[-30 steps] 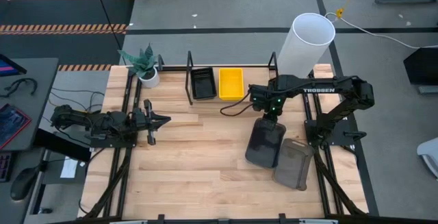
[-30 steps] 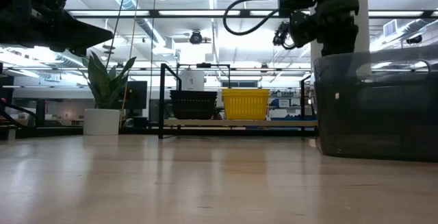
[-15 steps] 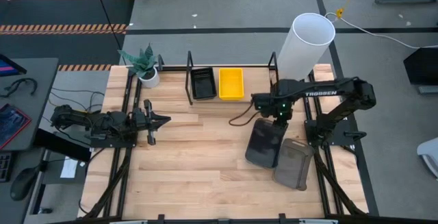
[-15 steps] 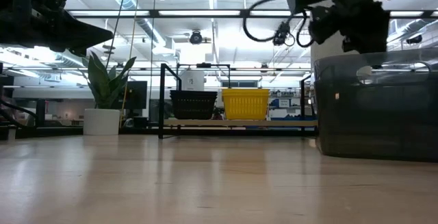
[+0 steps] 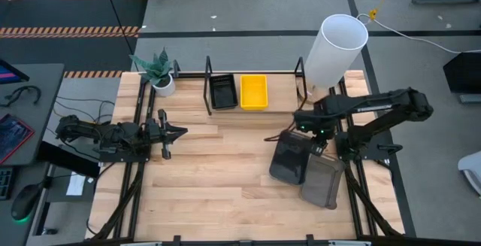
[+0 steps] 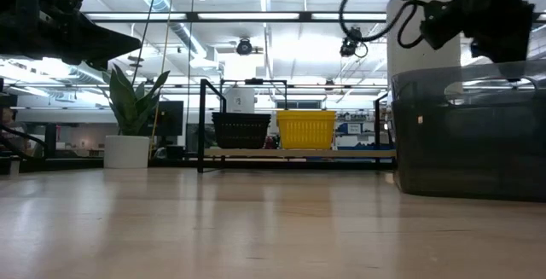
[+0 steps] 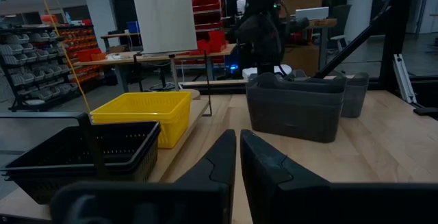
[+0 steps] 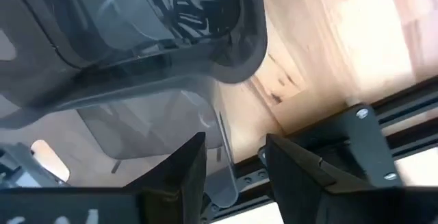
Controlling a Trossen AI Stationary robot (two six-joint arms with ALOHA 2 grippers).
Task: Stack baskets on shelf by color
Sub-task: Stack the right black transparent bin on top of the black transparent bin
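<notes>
Shelf (image 5: 255, 73) at the table's far edge holds 1 black basket (image 5: 222, 92) and 1 yellow basket (image 5: 253, 91). 2 dark grey baskets (image 5: 289, 158) sit right-front, directly under the right gripper (image 5: 315, 139), fingers spread, gripping nothing. Left gripper (image 5: 174, 132) is pinched closed, empty, well away.

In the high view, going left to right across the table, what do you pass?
Left gripper → potted plant is skipped as overlapping; black basket → yellow basket → dark grey basket stack → second dark grey basket.
</notes>
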